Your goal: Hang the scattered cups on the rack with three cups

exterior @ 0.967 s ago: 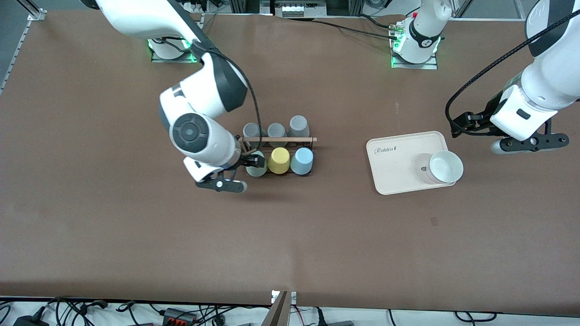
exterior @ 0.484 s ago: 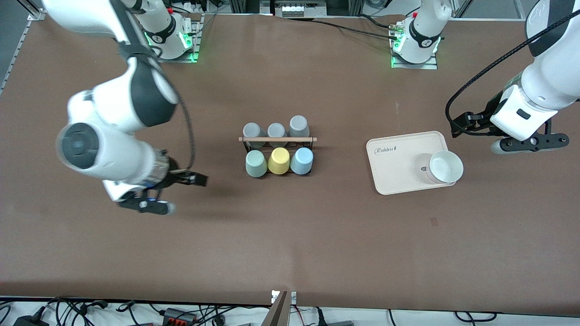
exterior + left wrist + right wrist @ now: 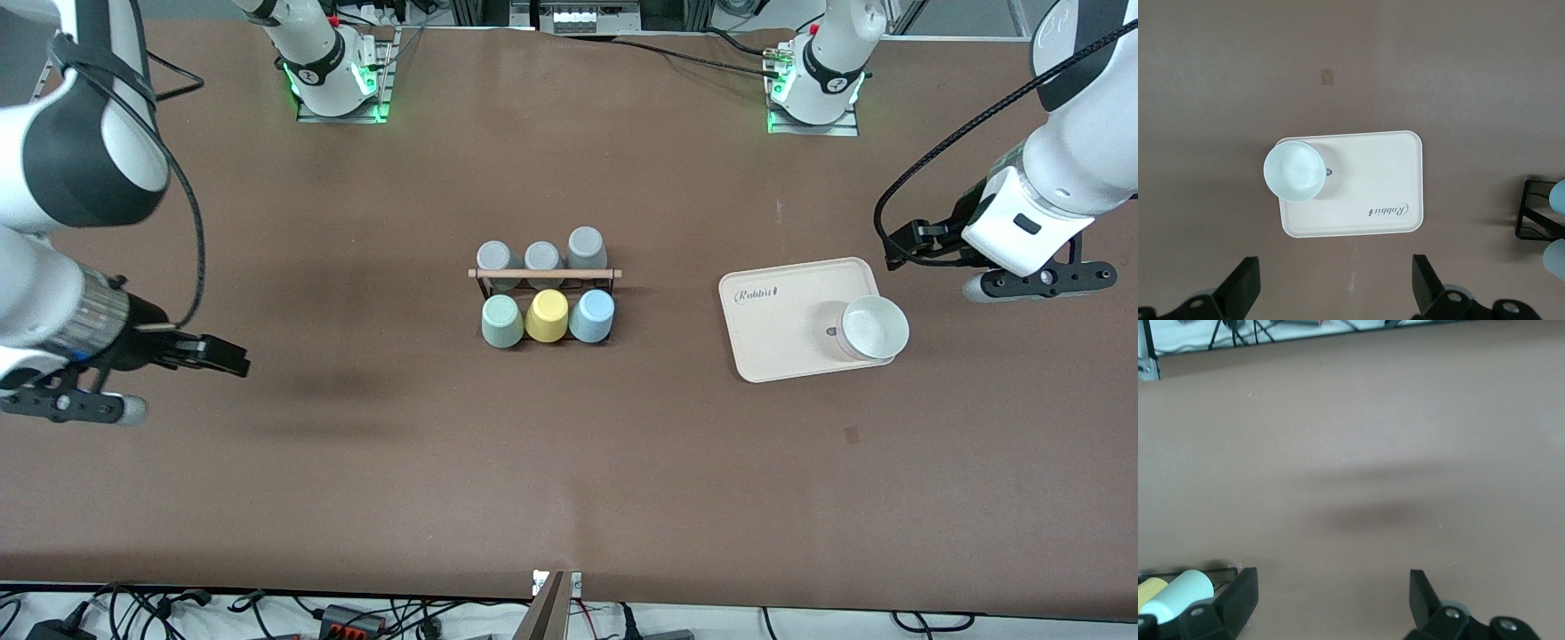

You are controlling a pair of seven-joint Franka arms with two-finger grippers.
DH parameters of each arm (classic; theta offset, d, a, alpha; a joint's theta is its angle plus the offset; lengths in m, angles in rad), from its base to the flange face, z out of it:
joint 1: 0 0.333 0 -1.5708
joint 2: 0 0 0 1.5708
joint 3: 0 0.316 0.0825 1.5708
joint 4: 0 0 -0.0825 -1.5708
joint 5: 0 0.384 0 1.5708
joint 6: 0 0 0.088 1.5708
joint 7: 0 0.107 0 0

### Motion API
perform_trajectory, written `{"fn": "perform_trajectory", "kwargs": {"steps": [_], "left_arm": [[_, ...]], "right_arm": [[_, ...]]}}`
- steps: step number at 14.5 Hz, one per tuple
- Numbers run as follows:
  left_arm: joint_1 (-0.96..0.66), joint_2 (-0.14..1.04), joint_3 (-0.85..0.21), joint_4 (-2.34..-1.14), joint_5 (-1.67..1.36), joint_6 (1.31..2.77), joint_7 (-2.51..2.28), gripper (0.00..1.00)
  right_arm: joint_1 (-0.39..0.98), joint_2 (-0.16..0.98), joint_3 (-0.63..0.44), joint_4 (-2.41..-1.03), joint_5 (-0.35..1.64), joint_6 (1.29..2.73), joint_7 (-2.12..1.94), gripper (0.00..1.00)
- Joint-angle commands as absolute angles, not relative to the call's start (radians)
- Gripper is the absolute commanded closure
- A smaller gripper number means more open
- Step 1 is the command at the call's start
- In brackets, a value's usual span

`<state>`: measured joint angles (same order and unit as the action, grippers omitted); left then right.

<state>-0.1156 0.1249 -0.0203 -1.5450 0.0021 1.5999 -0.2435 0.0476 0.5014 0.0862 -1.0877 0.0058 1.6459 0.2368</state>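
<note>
Presently, item by item as the bench (image 3: 569,462) stands.

Rack (image 3: 544,274): black wire frame, light wooden rod along the top, mid-bench. Six cups sit on it mouth-down in two rows.

Row nearer the front camera: pale mint green cup (image 3: 502,321) at the right arm's end, yellow cup (image 3: 547,316) in the middle, light blue cup (image 3: 592,316) at the left arm's end. Row farther from the camera: three grey cups (image 3: 542,256).

Judgement: no cup lies loose, so the hanging looks complete.

Handling, the mint and blue cups: small, handleless, tapered plastic. Likely very light, fairly stiff, smooth enough to slip. Best pinched across the wall near the closed base, which faces up, and lifted straight off the peg; squeeze gently, as thin plastic may flex.

Right tool (image 3: 1328,600): fingers spread wide, holding nothing, above bare bench toward the right arm's end, well apart from the rack.

Left tool (image 3: 1335,287): fingers spread wide, empty, waiting above the bench just beside the cream "Rabbit" tray (image 3: 773,311).

White bowl (image 3: 875,326): on the tray, at the corner toward the left arm's end.
</note>
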Motion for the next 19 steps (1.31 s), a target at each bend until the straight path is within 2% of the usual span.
{"fn": "perform_trajectory", "kwargs": {"steps": [1, 5, 10, 12, 16, 19], "left_arm": [[-0.115, 0.1, -0.015, -1.565, 0.002, 1.595, -0.224, 0.0], [-0.117, 0.1, -0.015, -1.565, 0.002, 1.595, -0.224, 0.0], [-0.109, 0.101, -0.014, -1.565, 0.002, 1.601, -0.221, 0.0], [-0.109, 0.101, -0.014, -1.565, 0.002, 1.601, -0.221, 0.0], [-0.109, 0.101, -0.014, -1.565, 0.002, 1.6, -0.221, 0.0], [-0.109, 0.101, -0.014, -1.565, 0.002, 1.6, -0.221, 0.0]], "right_arm": [[0.034, 0.364, 0.051, -1.221, -0.008, 1.643, 0.2, 0.0], [0.008, 0.322, -0.023, -1.23, -0.005, 1.641, -0.004, 0.0], [-0.005, 0.279, -0.031, -1.272, -0.008, 1.592, -0.002, 0.0], [-0.011, 0.233, -0.031, -1.349, -0.006, 1.618, -0.002, 0.0], [-0.011, 0.062, -0.031, -1.651, -0.009, 1.779, -0.008, 0.0], [-0.011, 0.018, -0.029, -1.701, -0.011, 1.786, -0.055, 0.0]]}}
